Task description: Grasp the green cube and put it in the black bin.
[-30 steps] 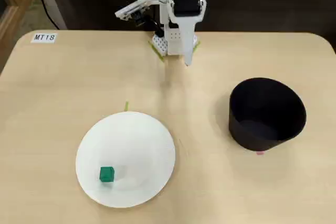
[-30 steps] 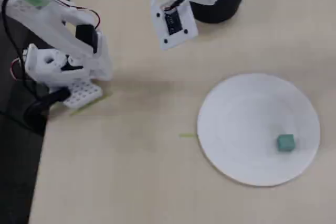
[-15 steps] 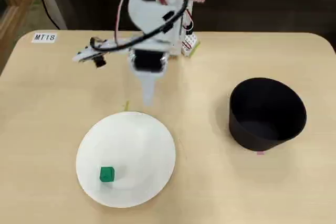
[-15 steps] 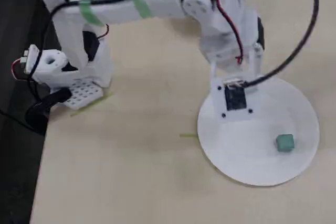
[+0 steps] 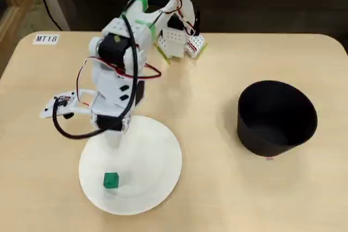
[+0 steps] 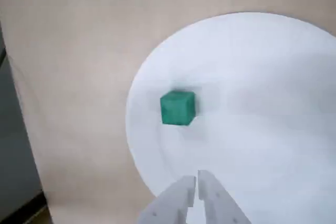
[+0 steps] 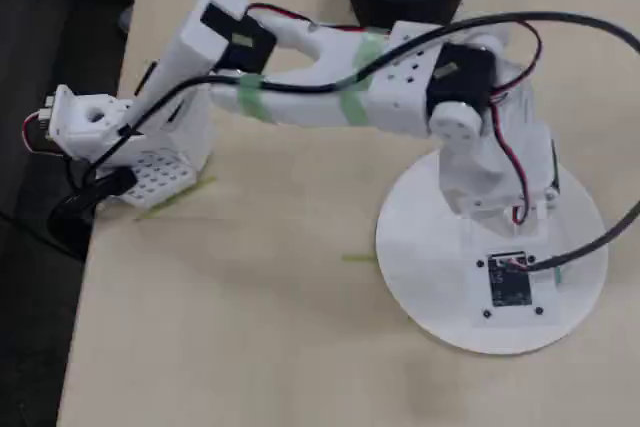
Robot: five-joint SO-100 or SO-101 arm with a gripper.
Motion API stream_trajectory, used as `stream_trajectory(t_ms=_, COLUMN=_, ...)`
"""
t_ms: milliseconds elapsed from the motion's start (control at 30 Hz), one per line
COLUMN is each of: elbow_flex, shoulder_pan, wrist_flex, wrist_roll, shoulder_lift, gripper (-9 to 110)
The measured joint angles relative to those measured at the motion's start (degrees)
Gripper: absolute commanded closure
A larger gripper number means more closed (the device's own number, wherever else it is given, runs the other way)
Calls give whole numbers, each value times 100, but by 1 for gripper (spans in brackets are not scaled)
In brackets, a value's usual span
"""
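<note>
My gripper (image 6: 196, 182) hangs low-centre in the wrist view, fingers pressed nearly together, pinching nothing. The green cube (image 6: 178, 108) sits mid-frame on the white plate (image 6: 273, 66), apart from me. The black bin (image 5: 276, 118) waits right in a fixed view, probably the drop spot.

Green cube (image 5: 111, 180) seen on plain white plate (image 5: 157, 183). Table (image 5: 217, 188) finished in pale beige, unpatterned. Bin (image 5: 277, 118) coloured matte black inside and out. Arm (image 5: 119, 63) moulded in white, fitted with black motors, banded with green tape, wired in red and black. White label (image 5: 45, 39) marked with dark lettering. Gripper (image 6: 197, 182) fingers shown white in wrist view.
</note>
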Motion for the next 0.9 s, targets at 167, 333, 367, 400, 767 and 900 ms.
stream_trajectory(t_ms=167, elbow_flex=-2751, shoulder_pan=-9, wrist_flex=984, wrist_roll=62, shoulder_lift=-1670, gripper=102)
stream_trajectory(t_ms=333, elbow_flex=-3639, shoulder_pan=79, wrist_flex=1310, wrist_roll=79, shoulder_lift=-1863, gripper=102)
stream_trajectory(t_ms=367, elbow_flex=-3665, shoulder_pan=114, wrist_flex=1318, wrist_roll=79, shoulder_lift=-1916, gripper=102)
stream_trajectory(t_ms=400, elbow_flex=-3665, shoulder_pan=149, wrist_flex=1318, wrist_roll=70, shoulder_lift=-1978, gripper=101)
stream_trajectory(t_ms=767, elbow_flex=-3700, shoulder_pan=97, wrist_flex=1318, wrist_roll=-167, shoulder_lift=-2505, gripper=82)
stream_trajectory(t_ms=900, elbow_flex=-3700, shoulder_pan=79, wrist_flex=1195, wrist_roll=-193, shoulder_lift=-2566, gripper=79)
